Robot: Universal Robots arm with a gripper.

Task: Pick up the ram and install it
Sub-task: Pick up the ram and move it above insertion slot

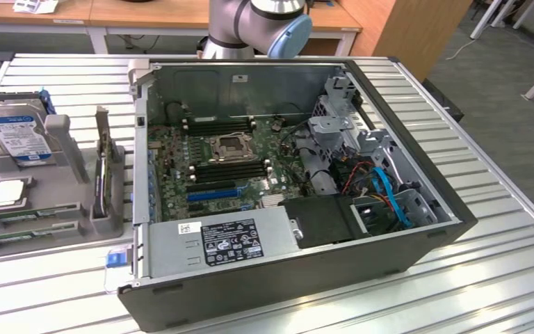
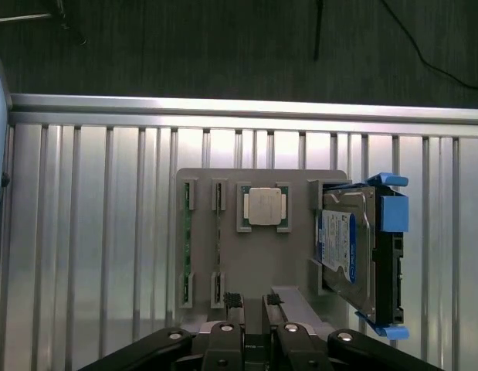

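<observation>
Two ram sticks lie edge-up in slots of a grey holder tray (image 2: 254, 255): one ram stick (image 2: 188, 247) and a second (image 2: 218, 249) beside it. In the exterior view the same green sticks (image 1: 28, 212) sit at the tray's near end, on the exterior view's left. My gripper (image 2: 252, 305) hovers above the tray's edge, close to the sticks and touching neither. It is open, with a narrow gap and nothing between its fingers (image 2: 232, 303).
The tray also carries a silver processor (image 2: 265, 206), a hard drive with blue rails (image 2: 354, 255) and an upright card (image 1: 109, 174). The open computer case (image 1: 416, 160) lies on the slatted metal table (image 1: 508, 278), with black memory slots (image 1: 230, 170) on its motherboard.
</observation>
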